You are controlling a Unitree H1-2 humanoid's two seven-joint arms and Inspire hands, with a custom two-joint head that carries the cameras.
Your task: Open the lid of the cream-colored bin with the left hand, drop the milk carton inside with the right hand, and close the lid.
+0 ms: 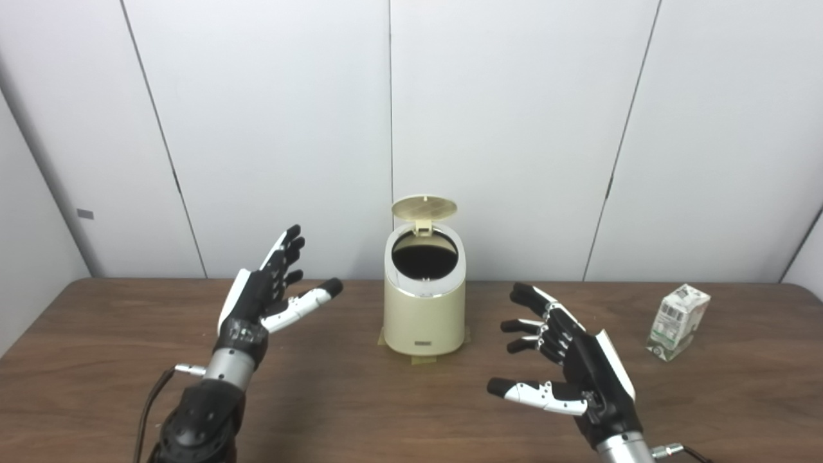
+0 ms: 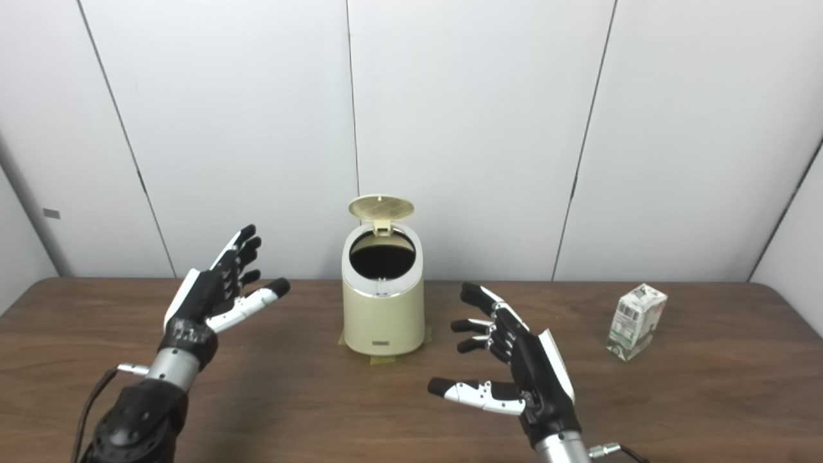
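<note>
Two hands are held released, nothing grasped: left hand (image 1: 267,292) beside the cream-colored bin (image 1: 424,315), right hand (image 1: 569,360) between bin and milk carton (image 1: 678,321). The lid (image 1: 424,207) is seen raised, unheld. The carton is stood upright, far right on the worktop (image 1: 360,411), well apart. Risks judged: carton tipped by a sideways reach; lid knocked shut during the drop. No obstacle is seen between.

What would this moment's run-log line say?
lid: up | bin: open | carton: on table, right of bin, untouched | left hand: open, empty | right hand: open, empty
</note>
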